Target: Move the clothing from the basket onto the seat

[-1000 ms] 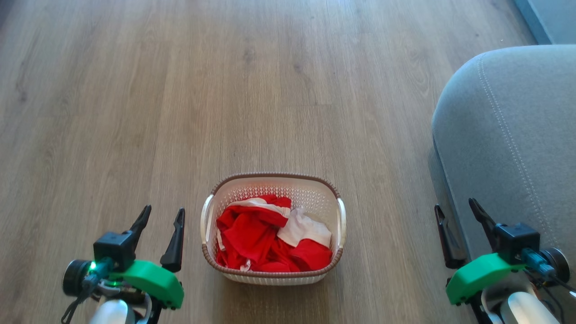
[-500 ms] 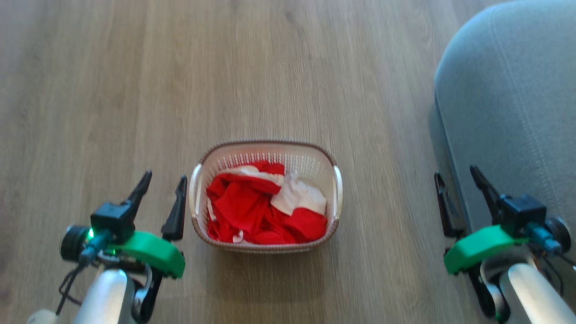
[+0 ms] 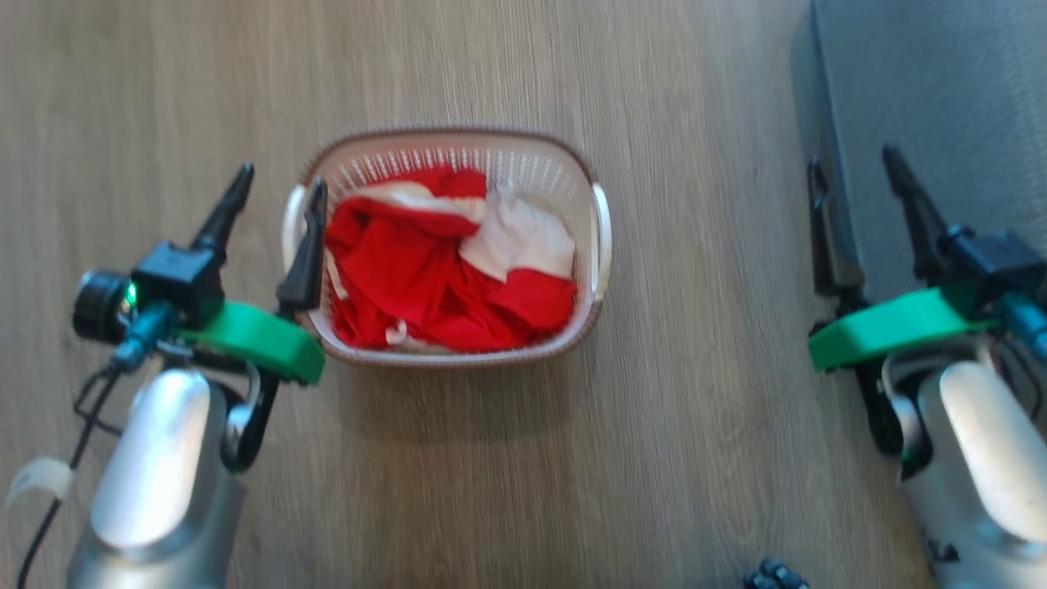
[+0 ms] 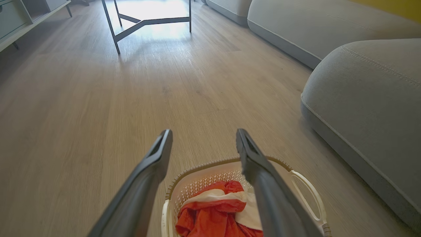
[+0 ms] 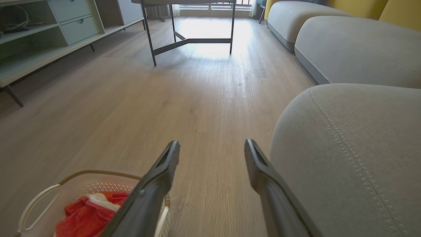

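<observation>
Since the seat (image 3: 965, 74) carries nothing red on the part that shows, and the basket (image 3: 446, 357), which stands on the floor (image 3: 695, 368) to the seat's left and clear of it, holds all the clothing (image 3: 409, 270), I judge the task hardly begun. No piece is lifted, and every piece is left to carry over. The left gripper (image 3: 281, 176) hangs at the basket's left edge with its fingers spread wide and nothing between them. One finger crosses the rim in the head view, but I cannot tell whether it touches. The right gripper (image 3: 851, 158) is just as wide open and empty, close by the seat's edge and well apart from the basket.

The floor is wood-look plank, pale brown, with long straight grain. The seat is a big grey cushion in woven upholstery, rounded at its corner, and the right wrist view shows a double line of light stitching running over it. The basket is a rounded rectangle of cream plastic pierced with rows of small holes. It has a brown woven-look rim and a white loop handle on each side. The clothing is soft and crumpled, bright red with a white panel and white trim, heaped loosely across most of the basket. Each gripper's fingers are long, dark and tapered to a point, set on a green mount.
</observation>
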Controlling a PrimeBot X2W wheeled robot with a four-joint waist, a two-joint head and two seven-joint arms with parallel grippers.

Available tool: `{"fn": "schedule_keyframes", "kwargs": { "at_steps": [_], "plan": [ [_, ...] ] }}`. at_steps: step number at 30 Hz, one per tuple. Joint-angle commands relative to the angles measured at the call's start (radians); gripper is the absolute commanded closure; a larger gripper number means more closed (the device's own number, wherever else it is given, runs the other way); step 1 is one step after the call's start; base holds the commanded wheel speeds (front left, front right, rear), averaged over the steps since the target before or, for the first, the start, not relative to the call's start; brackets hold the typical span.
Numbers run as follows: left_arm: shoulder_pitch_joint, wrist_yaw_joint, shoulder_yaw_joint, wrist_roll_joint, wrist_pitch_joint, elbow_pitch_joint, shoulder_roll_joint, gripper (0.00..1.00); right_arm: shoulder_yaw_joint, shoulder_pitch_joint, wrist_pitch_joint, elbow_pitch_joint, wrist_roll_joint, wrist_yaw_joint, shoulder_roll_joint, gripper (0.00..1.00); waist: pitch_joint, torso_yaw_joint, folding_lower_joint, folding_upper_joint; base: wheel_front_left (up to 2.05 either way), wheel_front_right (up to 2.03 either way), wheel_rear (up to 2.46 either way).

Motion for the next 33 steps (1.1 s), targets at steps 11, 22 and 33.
{"fn": "schedule_keyframes", "kwargs": {
  "at_steps": [11,22,33],
  "plan": [
    [-0.182,-0.006,-0.018,0.045,-0.009,-0.008,0.062,0.0,-0.009,-0.151,-0.013,-0.065,-0.02,0.007,0.048,0.0,0.288,-0.058,-0.0003,0.0,0.0,0.0,0.0],
    [-0.37,-0.006,-0.183,0.092,0.068,0.2,0.073,0.0,0.006,-0.153,-0.013,-0.063,-0.013,0.007,0.079,0.0,0.303,-0.13,-0.0003,0.0,0.0,0.0,0.0],
    [-0.503,0.009,-0.212,0.1,0.304,0.447,0.068,0.0,0.027,-0.138,-0.013,-0.073,-0.004,0.007,0.102,0.0,0.339,-0.192,-0.0003,0.0,0.0,0.0,0.0]
  ]
}}
